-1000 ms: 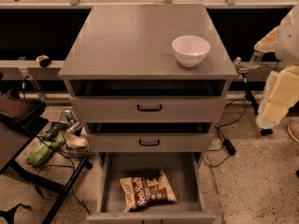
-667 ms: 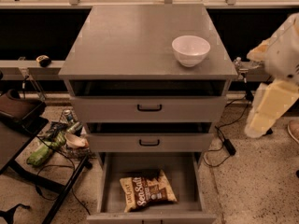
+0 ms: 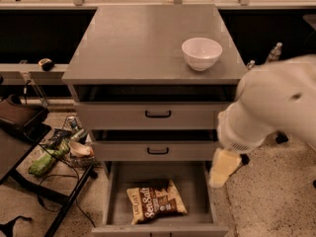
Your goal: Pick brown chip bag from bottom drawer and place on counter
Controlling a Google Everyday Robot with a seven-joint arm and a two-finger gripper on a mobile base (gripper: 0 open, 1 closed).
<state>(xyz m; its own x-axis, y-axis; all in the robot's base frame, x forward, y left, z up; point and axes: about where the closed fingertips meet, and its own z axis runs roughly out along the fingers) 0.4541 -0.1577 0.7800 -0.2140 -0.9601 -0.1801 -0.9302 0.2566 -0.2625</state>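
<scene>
bottom drawer (image 3: pixel 121 184): brown chip bag (image 3: pixel 156 207) | counter (image 3: pixel 133 38): bowl (image 3: pixel 201 53) | gripper (image 3: pixel 223 169) right of drawer, state unclear

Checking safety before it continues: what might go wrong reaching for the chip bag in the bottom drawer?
The gripper hangs by the right wall of the bottom drawer and may clip it going in. The brown chip bag lies flat, so a grasp may slip. The white bowl on the right of the counter may get knocked during placing.

The brown chip bag (image 3: pixel 157 207) lies flat, slightly askew, in the open bottom drawer (image 3: pixel 123 189). The smooth grey worktop (image 3: pixel 133 43) sits above. The pincer (image 3: pixel 223 170) hangs over the drawer's right edge.
</scene>
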